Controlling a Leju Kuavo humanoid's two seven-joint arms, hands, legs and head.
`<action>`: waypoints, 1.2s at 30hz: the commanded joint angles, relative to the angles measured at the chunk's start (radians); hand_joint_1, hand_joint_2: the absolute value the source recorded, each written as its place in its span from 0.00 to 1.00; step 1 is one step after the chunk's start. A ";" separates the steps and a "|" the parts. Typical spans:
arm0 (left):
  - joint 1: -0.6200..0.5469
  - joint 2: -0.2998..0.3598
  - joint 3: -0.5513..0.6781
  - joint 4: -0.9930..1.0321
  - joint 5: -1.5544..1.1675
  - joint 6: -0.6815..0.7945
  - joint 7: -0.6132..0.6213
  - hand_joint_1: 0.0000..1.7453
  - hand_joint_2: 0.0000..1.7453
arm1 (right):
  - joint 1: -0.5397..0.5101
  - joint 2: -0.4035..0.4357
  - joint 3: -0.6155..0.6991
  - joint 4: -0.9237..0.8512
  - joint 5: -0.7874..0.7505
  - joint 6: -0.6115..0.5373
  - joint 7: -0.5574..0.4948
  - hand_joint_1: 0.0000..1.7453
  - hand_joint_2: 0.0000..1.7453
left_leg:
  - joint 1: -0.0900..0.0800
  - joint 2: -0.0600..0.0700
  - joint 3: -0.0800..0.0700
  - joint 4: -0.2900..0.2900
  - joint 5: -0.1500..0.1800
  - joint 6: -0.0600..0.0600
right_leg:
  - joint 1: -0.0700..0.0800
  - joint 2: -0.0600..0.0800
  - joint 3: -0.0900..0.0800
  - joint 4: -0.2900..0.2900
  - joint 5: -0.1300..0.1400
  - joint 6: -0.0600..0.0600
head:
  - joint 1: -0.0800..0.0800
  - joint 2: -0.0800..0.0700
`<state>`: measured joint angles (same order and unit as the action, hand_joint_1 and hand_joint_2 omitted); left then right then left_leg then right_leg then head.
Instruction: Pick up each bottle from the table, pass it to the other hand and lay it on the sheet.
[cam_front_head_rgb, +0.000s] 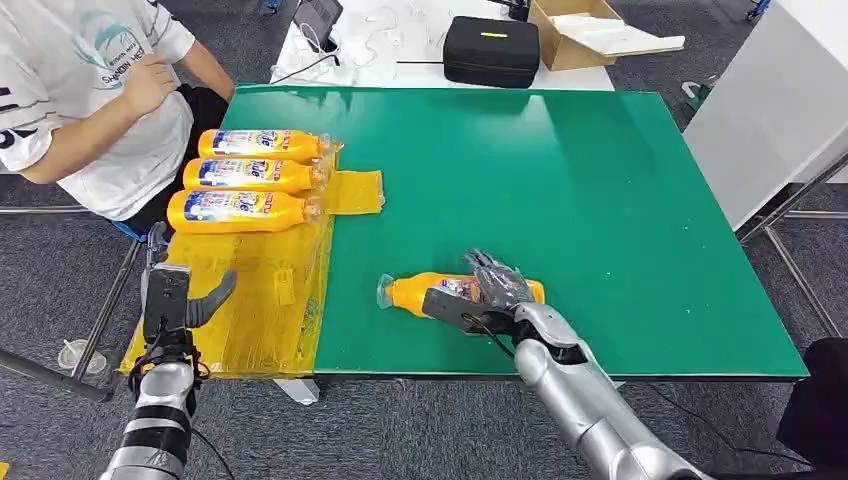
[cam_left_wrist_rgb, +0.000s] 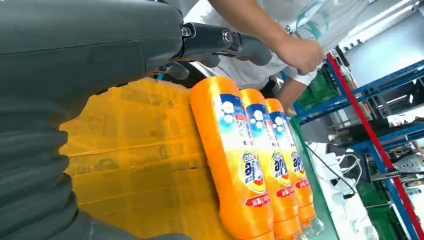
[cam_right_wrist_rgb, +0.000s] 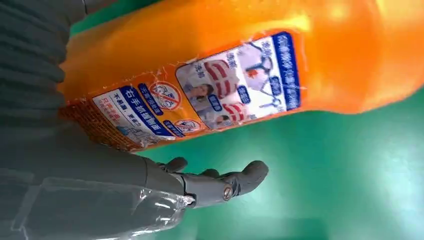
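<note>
Bottle (cam_front_head_rgb: 430, 293) is lying near the table's front edge — right hand (cam_front_head_rgb: 490, 290) is covering it, grip seemingly unclosed; fingers should be wrapping mid-body before lifting — left hand (cam_front_head_rgb: 185, 300) is waiting unclenched.

The orange bottle (cam_right_wrist_rgb: 210, 65) lay on the green table (cam_right_wrist_rgb: 325, 170), its printed label (cam_right_wrist_rgb: 200, 95) facing the camera. The right hand (cam_right_wrist_rgb: 150, 180) sat beside it, thumb (cam_right_wrist_rgb: 225, 182) extended, not visibly gripping.

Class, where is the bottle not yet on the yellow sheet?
In the head view, the fourth bottle lies on the green table near its front edge, under the right hand.
</note>
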<state>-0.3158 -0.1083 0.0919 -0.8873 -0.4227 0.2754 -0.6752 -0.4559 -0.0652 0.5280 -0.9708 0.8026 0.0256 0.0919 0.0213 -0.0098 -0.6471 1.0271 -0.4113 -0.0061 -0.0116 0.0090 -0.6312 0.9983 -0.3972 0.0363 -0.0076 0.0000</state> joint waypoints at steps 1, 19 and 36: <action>-0.054 -0.004 0.013 0.102 -0.007 -0.002 0.005 0.00 1.00 | -0.118 -0.036 0.092 0.186 -0.015 0.057 0.001 0.00 1.00 | -0.001 0.000 0.002 0.000 0.000 0.001 | 0.000 -0.001 0.002 0.000 0.000 -0.001 | 0.000 0.000; -0.077 -0.007 0.007 0.138 -0.001 -0.003 0.014 0.00 1.00 | -0.142 -0.045 0.163 0.265 -0.045 0.110 -0.013 0.60 1.00 | 0.000 -0.001 0.004 -0.001 0.000 0.001 | 0.000 -0.002 0.004 -0.001 0.000 -0.001 | 0.000 0.000; -0.041 -0.026 0.000 0.084 0.015 -0.018 0.016 0.00 1.00 | 0.167 0.070 -0.121 -0.357 -0.151 -0.360 -0.224 1.00 1.00 | 0.000 0.001 0.008 -0.001 -0.003 0.001 | 0.001 -0.001 0.007 -0.001 -0.003 -0.002 | 0.000 0.000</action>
<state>-0.3529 -0.1179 0.0912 -0.8087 -0.4166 0.2666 -0.6657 -0.5073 -0.0919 0.6286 -0.8741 0.6626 -0.0979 -0.0242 0.0213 -0.0099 -0.6447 1.0274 -0.4113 -0.0060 -0.0114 0.0090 -0.6288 0.9984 -0.3970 0.0366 -0.0073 0.0000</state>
